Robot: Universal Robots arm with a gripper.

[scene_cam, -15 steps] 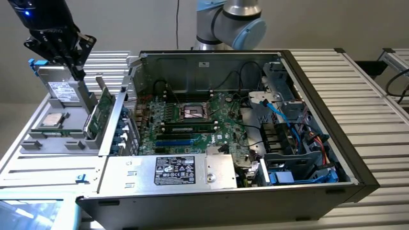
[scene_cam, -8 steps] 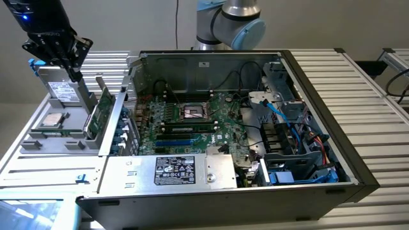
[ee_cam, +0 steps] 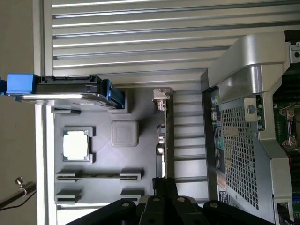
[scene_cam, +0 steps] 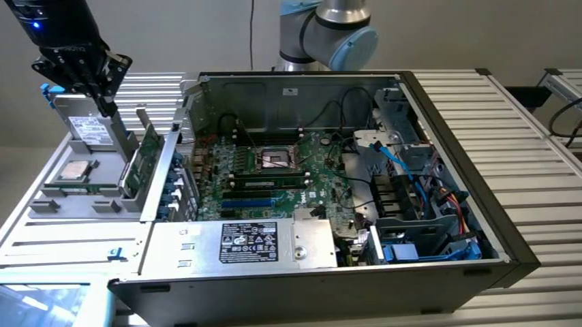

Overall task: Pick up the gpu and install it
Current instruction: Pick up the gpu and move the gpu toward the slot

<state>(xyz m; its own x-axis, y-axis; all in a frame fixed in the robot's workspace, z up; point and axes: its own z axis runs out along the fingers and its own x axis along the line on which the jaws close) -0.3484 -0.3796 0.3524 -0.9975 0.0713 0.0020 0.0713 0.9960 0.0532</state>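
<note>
The gpu [scene_cam: 136, 163] stands on edge in a slot of the grey holder tray [scene_cam: 64, 204], green face outward, its thin silver bracket at the far end. In the wrist view the gpu [ee_cam: 165, 140] appears edge-on as a thin strip. My black gripper [scene_cam: 108, 105] hangs above the tray's far end, over the drive and just beside the card's bracket end. It is clear of the card. In the wrist view the gripper [ee_cam: 165, 183] is lined up over the card's edge. Its fingers are shut together with nothing between them.
A grey drive [scene_cam: 86, 128] with a white label and blue clips stands in the tray, and a processor chip [scene_cam: 73, 172] lies flat beside it. The open computer case [scene_cam: 437, 157] shows its green motherboard [scene_cam: 300, 170] to the exterior view's right. Slatted table surface [scene_cam: 536, 129] surrounds both.
</note>
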